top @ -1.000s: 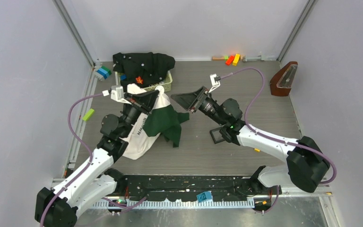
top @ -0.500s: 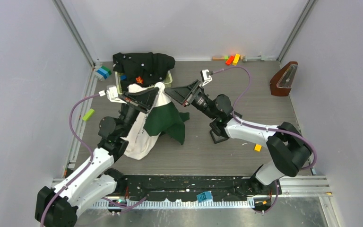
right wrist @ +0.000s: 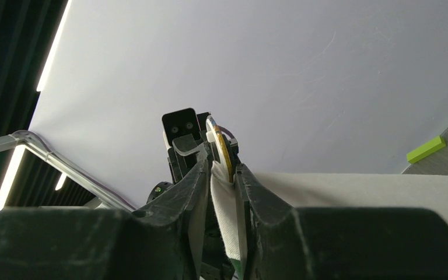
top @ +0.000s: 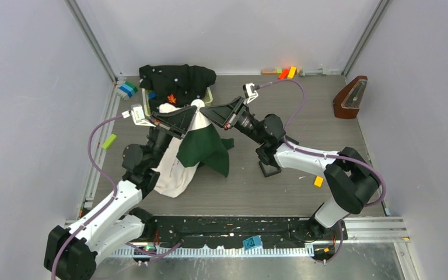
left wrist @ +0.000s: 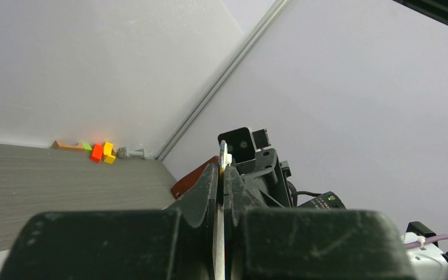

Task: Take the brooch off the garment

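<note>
Overhead only gives the layout. A lime block [top: 109,141] lies flat at far left on the grey wood-grain desk [top: 303,128]. The left pincer [top: 192,112] is raised and clenched on the top of the garment [top: 204,149]. The cloth hangs from it in a soft drape, cream-white panel on the left, dark green on the right, lower end pooled on the desk. Behind it a black speckled garment [top: 178,79] is heaped over a pale basket [top: 209,99]. The right pincer [top: 203,111] meets the left one tip to tip at the garment's peak. The brooch shows as a small pale disc from up here. Further right, a small black square box [top: 270,168] sits beside the right arm and a brown wedge-shaped metronome [top: 350,96] stands near the right wall.

Left wrist view: the left pincer [left wrist: 220,169] has its fingers pressed together with only a thin pale edge between them. The brooch shows edge-on at the top of that sliver. The right arm's wrist camera faces it just beyond.

Right wrist view is the clearest one showing the brooch [right wrist: 225,153]. It's a flat round disc seen edge-on, gold rim, sitting on a fold of matte cream fabric at the garment's top. The right pincer [right wrist: 223,169] is closing around it, black fingers [right wrist: 195,186] against the fold on one side and the disc's lower rim on the other. The disc's upper half sticks out above the fingertips.
</note>
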